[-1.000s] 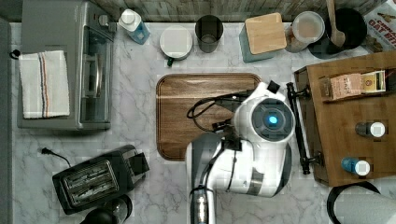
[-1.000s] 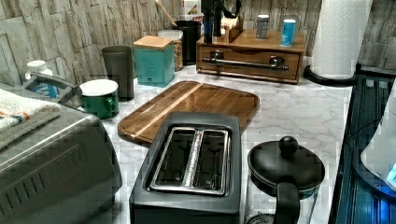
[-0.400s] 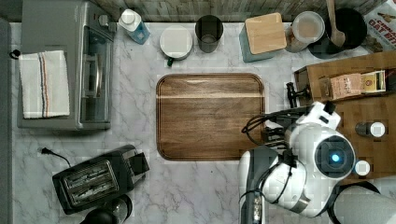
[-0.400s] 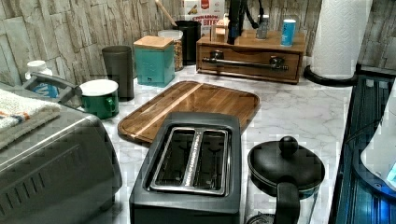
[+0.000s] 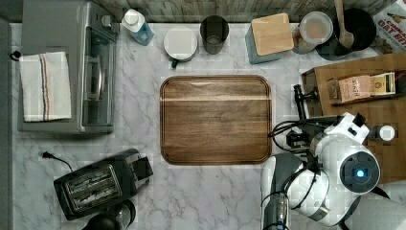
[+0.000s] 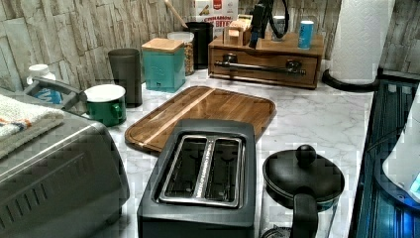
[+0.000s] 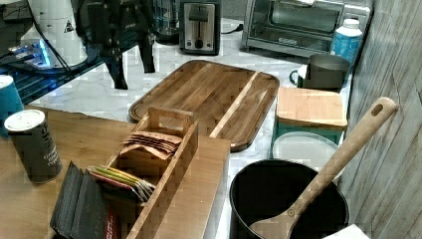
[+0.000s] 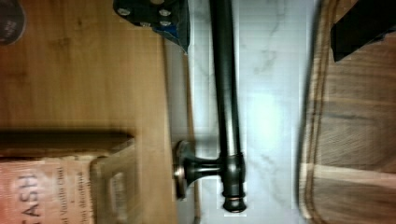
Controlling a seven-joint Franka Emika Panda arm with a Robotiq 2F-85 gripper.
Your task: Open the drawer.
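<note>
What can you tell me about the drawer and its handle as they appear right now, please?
The drawer is a wide, shallow front of brown wood set in a low wooden box at the back of the marble counter in the left view. It looks fully shut, flush with the box. A long dark metal bar handle runs across the front, held off it by short round mounts and ending in a turned knob. Jars and a tea-bag holder stand on the box. The fingers hang above the bar without visibly touching it.

drawer handle [image 5: 300,106] — partly under arm [image 5: 330,172]
</note>
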